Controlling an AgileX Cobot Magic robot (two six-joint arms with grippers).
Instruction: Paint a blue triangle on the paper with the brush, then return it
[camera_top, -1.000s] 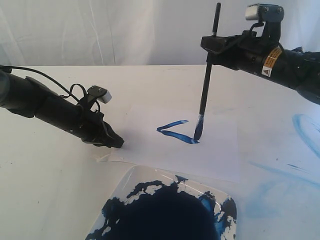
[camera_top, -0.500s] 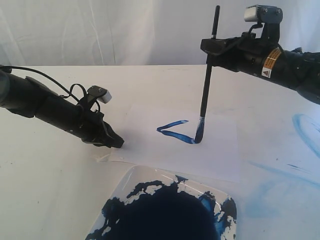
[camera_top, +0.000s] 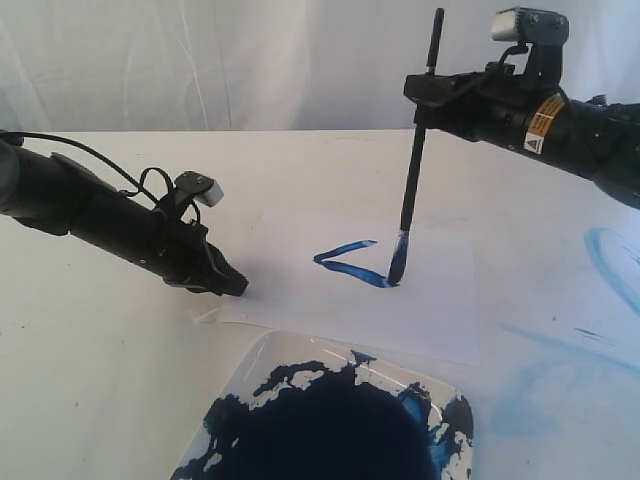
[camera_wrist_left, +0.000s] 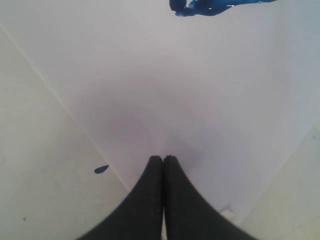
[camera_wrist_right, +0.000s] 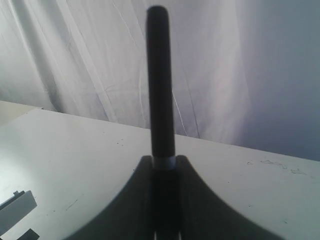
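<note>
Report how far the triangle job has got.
Done: two blue strokes of the triangle lie on the paper, joined at the left, open on the right. In hand: the right gripper holds the brush upright, tip at the lower stroke's end; the left gripper, shut, rests on the paper's edge. Left: the closing side, then returning the brush.

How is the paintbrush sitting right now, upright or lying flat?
Nearly upright, leaning slightly. The brush has its bristle tip down on the paper at the unfinished blue triangle, and the right gripper clamps its handle.
</note>
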